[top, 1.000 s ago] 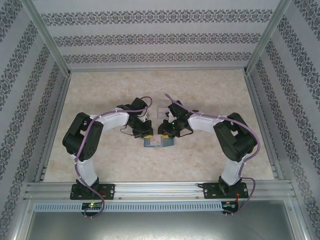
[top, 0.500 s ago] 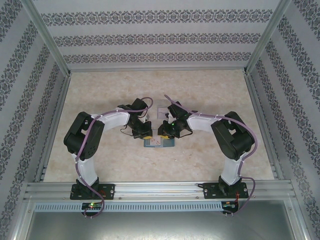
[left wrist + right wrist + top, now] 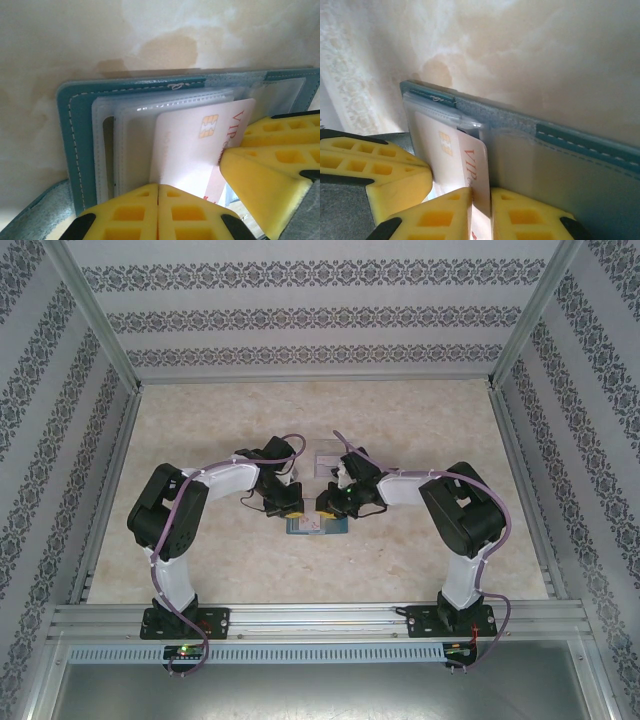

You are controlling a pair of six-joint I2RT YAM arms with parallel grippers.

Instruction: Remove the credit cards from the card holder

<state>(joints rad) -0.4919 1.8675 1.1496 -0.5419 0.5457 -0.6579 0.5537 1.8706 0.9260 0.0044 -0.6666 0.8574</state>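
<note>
The card holder [image 3: 80, 130] lies open on the table [image 3: 420, 420] between the arms. The left gripper [image 3: 158, 189] is pressed together at its near edge, while the right gripper [image 3: 481, 192] is closing on the free end of the pale card [image 3: 190, 145], which is half tucked in a clear pocket. The pull should probably run flat and straight along the pocket with the holder pinned, so the soft cover does not lift. The yellow fingers nearly touch and a clear tray [image 3: 327, 454] sits just beyond, so the bare table toward the right arm looks the safest way out.
</note>
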